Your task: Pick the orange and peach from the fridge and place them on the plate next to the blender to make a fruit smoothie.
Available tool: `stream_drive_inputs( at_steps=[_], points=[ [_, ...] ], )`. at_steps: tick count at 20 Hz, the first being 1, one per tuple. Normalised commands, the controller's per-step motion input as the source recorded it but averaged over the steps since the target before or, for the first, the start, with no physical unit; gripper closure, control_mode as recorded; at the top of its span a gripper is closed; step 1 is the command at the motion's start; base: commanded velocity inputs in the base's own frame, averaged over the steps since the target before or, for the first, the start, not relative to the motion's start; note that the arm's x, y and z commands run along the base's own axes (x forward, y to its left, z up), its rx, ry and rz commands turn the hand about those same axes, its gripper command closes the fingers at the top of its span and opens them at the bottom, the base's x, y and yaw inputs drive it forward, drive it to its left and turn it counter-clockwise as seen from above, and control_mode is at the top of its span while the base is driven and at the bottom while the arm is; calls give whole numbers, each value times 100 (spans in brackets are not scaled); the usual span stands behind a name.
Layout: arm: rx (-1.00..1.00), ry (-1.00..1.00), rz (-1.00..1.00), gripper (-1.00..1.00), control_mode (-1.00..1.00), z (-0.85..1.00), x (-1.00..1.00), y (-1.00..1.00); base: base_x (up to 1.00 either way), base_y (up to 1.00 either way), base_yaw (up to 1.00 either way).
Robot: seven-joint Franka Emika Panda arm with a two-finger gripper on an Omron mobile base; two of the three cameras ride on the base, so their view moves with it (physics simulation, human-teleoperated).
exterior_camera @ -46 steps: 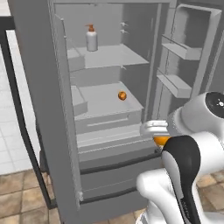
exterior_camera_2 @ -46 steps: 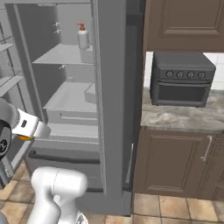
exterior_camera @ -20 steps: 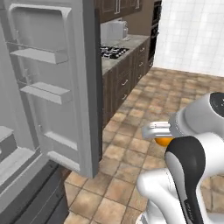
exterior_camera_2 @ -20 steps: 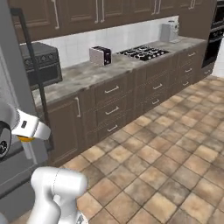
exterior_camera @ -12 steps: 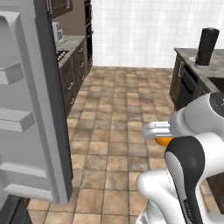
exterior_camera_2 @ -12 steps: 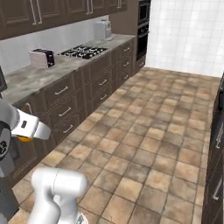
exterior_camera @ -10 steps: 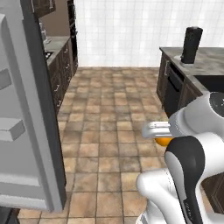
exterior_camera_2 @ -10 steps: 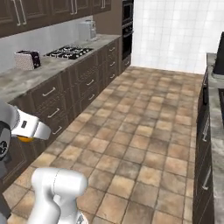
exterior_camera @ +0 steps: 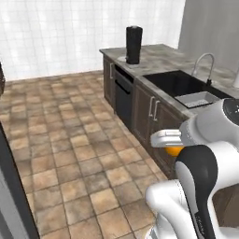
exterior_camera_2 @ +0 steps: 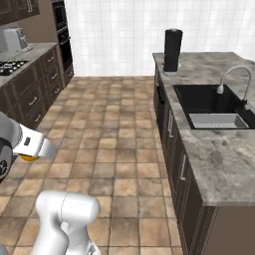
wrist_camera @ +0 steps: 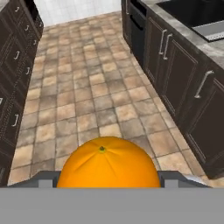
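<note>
My gripper is shut on the orange, a smooth bright ball that sits between the fingers low in the hand view. The same orange shows under the hand in the left base view, and the orange again beside the arm in the right base view. The black blender stands at the far end of a stone counter; the blender has a pale plate peeking out behind its base. The fridge's dark door edge runs down the left. The peach is out of view.
A dark sink with a curved faucet is set into the counter on the right. Dark cabinets line that side. Across the tiled floor stand more cabinets with a toaster and wall ovens.
The whole scene has swung: the base turned from the open fridge past the stove counter to face the sink counter and blender. The orange has stayed in the shut gripper.
</note>
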Motion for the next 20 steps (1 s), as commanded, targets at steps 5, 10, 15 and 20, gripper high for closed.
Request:
stream_drive_inputs(
  at_steps=[5,10,15,20],
  points=[
    [0,0,0,100,100,0,0,0,5,-22,-57],
    [0,0,0,100,100,0,0,0,6,-32,-57],
    [0,0,0,100,100,0,0,0,9,-43,-56],
    [0,0,0,100,100,0,0,0,12,-42,-55]
  ],
)
